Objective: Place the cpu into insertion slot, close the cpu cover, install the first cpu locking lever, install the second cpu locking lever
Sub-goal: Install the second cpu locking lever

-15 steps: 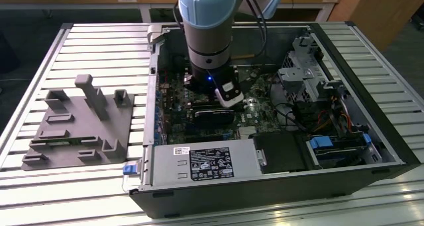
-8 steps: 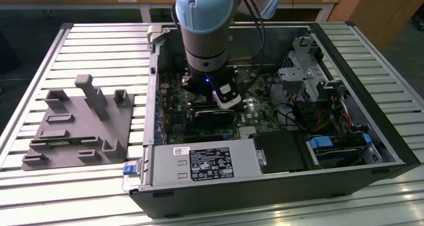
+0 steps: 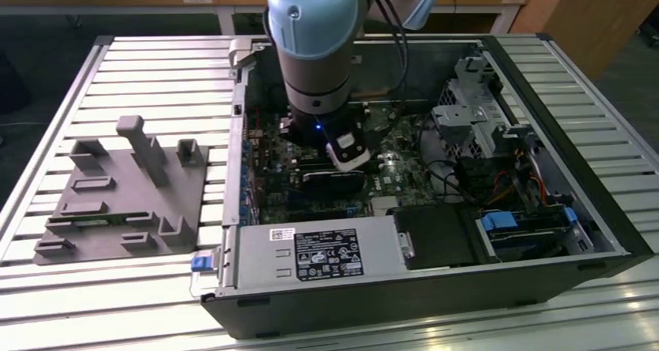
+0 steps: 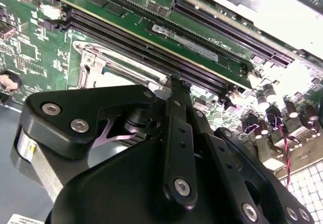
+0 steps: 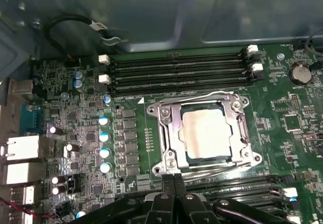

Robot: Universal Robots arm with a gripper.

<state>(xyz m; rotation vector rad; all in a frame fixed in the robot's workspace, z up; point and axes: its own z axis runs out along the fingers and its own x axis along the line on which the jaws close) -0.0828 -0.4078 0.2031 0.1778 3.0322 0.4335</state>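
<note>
In the exterior view, an open computer case (image 3: 433, 235) is seen lying on a slatted metal table (image 3: 154, 65), with a grey moulded fixture (image 3: 119, 193) set close beside it toward the exterior view's left. The arm (image 3: 314, 50) is lowered into the case over the green motherboard (image 3: 397, 135), and the end effector (image 3: 348, 162) is found low above the board near the middle of the case. In the second wrist view, the end effector (image 4: 176, 85) is seen from behind its black linkages, its two fingers brought together with no object between them; the tips are held just beside the silver rim of the insertion slot (image 4: 108, 67), next to long black memory slots (image 4: 151, 52). In the first wrist view, the cpu (image 5: 207, 133) is shown seated flat in the insertion slot (image 5: 204, 130), its dull grey top visible through the window of the cpu cover (image 5: 169, 128), which is laid down over the socket. A thin wire lever (image 5: 212, 94) is seen along the far edge of the socket and another (image 5: 222, 167) along the near edge. The closed fingertips of the end effector (image 5: 173, 179) are placed at the near edge of the socket, close to that second lever; contact cannot be told
</note>
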